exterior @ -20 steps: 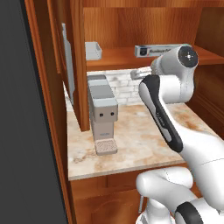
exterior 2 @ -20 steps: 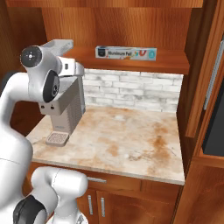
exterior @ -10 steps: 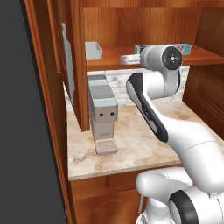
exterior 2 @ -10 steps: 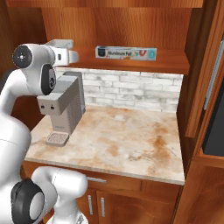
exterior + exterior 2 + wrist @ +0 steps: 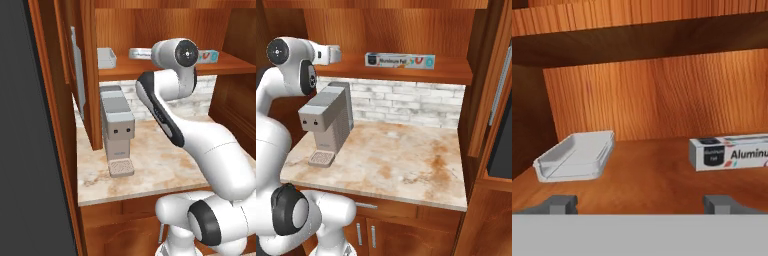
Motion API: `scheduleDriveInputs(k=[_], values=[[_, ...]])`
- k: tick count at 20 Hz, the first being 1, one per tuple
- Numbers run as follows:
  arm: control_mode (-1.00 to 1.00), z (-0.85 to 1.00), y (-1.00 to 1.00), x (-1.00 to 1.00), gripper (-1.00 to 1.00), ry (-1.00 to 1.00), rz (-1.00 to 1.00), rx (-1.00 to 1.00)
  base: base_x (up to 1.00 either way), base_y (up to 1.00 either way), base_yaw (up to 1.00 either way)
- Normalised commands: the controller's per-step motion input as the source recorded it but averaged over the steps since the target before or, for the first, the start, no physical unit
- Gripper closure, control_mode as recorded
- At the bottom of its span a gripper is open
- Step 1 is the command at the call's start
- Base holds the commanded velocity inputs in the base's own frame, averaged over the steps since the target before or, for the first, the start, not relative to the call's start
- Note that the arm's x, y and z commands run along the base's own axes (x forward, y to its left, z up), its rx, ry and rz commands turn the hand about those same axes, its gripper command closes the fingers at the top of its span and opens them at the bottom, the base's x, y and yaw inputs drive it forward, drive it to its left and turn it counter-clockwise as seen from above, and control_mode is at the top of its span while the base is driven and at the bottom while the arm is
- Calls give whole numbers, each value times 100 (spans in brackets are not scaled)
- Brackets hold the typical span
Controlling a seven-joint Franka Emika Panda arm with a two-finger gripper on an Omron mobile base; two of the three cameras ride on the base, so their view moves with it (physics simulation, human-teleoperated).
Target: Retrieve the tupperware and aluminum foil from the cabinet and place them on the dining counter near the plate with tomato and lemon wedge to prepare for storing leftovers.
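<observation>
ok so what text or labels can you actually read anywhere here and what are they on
"Aluminu": on the white label of the aluminum foil box on the cabinet shelf; the picture's edge cuts the word off there.
Dark panel at the box's near end: small print, too blurred to read.
Same label in the right base view: too small to read.
Tupperware and coffee machine: no text visible.

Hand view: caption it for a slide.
Open claw faces the cabinet shelf, tupperware left and aluminum foil right.
</observation>
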Motion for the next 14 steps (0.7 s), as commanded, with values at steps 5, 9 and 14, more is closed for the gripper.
scheduleDriveInputs(k=[5,9,14], values=[[-100,-1,40,25,-100,1,0,0,0,0,0],[-100,-13,24,43,-100,4,0,0,0,0,0],[-100,-13,27,57,-100,16,0,0,0,0,0]])
